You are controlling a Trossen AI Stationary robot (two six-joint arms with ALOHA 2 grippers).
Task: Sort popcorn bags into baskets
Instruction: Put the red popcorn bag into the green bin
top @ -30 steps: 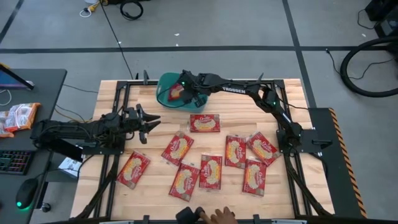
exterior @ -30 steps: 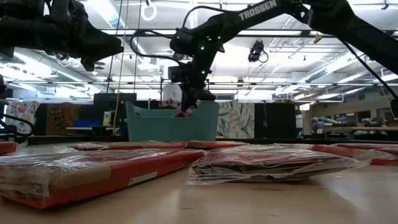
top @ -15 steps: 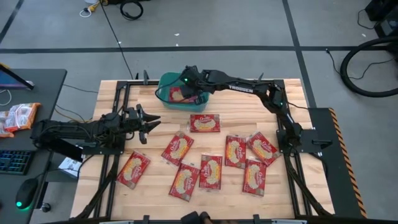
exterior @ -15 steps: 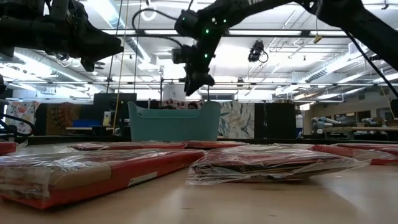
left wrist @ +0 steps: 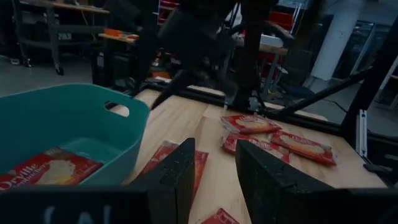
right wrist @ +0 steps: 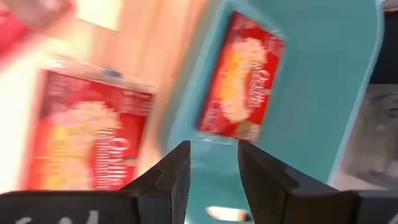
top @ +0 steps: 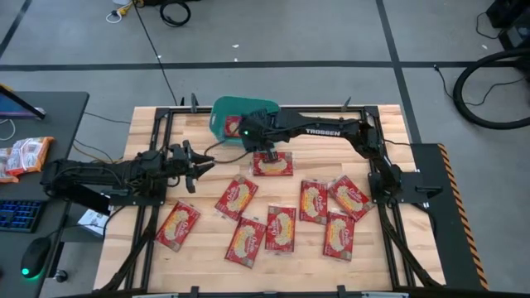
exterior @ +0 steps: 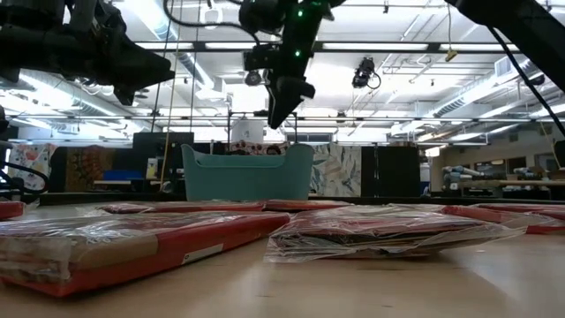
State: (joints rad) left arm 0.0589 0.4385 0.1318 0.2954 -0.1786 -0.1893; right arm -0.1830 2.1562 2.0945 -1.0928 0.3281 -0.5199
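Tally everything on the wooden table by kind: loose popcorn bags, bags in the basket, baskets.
Loose popcorn bags on the table: 8
Popcorn bag in the basket: 1
Teal basket: 1
Total: 10 things, 9 of them bags

The floor (top: 331,41) is grey with dark lines. A dark desk (top: 50,116) stands beside the wooden table (top: 199,248). Long ceiling lights (exterior: 459,88) shine.
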